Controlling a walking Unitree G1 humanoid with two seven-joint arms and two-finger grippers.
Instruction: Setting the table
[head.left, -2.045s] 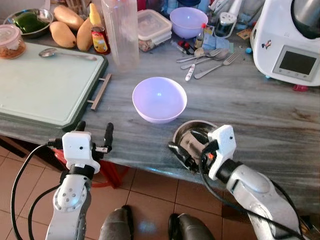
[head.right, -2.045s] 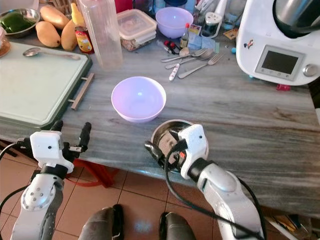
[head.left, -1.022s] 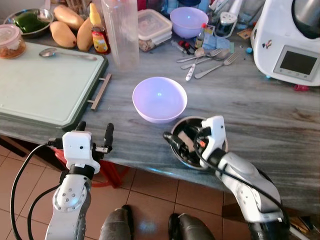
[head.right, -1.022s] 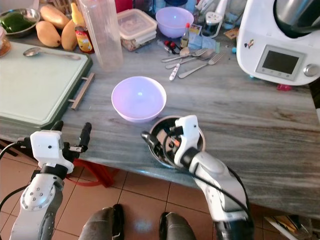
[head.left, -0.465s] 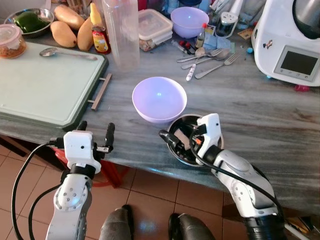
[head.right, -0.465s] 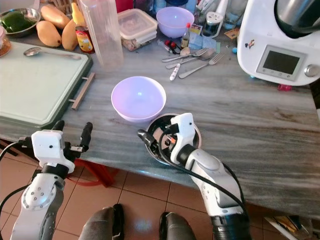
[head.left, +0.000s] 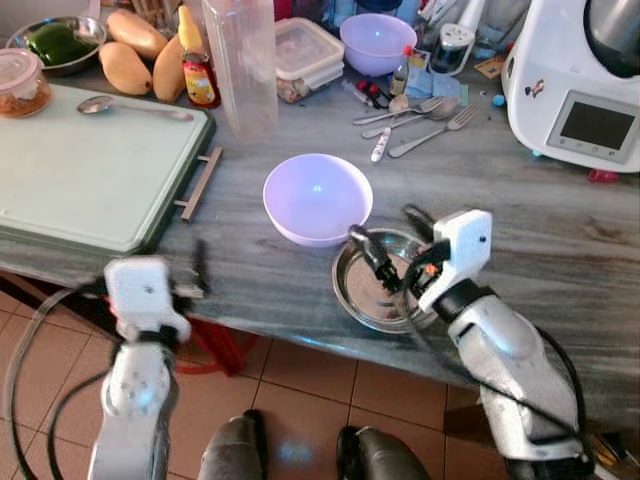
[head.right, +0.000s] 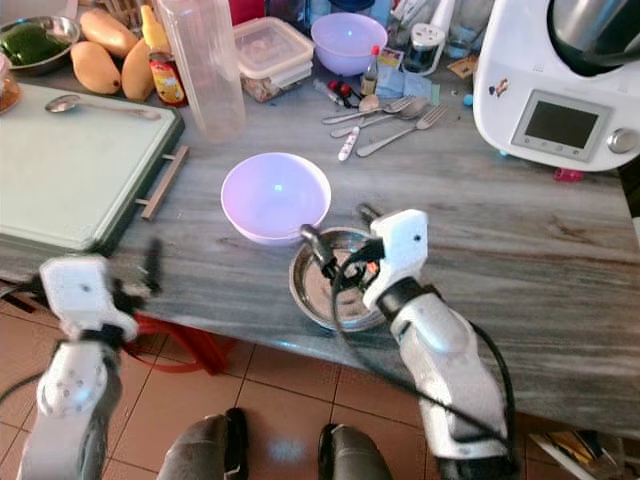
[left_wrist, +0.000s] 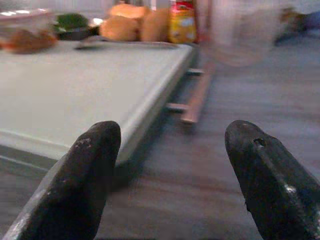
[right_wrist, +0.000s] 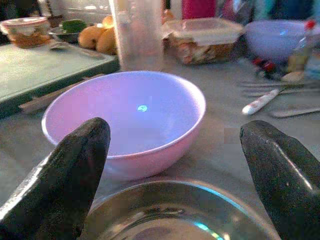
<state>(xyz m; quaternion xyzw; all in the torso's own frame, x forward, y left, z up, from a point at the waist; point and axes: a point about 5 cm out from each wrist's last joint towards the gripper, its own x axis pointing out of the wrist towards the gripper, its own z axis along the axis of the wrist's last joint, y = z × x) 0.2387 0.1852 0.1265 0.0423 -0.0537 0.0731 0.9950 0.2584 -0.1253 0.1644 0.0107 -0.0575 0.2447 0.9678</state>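
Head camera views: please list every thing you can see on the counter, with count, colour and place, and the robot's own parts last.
Plastic bowl: 1, lilac, counter middle.
Metal bowl: 1, silver, near counter edge, beside the plastic bowl.
Second plastic bowl: 1, lilac, at the back.
Cutting board: 1, pale green, on the left.
Spoon: 1, silver, on the cutting board.
Tall container: 1, clear, behind the plastic bowl.
Lidded box: 1, clear, at the back.
Mangoes: 3, yellow-orange, back left.
Sauce bottle: 1, yellow and red, by the mangoes.
Cutlery: several pieces, silver, back middle.
Kitchen machine: 1, white, back right.
Right gripper: open, above the metal bowl.
Left gripper: open, near the cutting board's corner.
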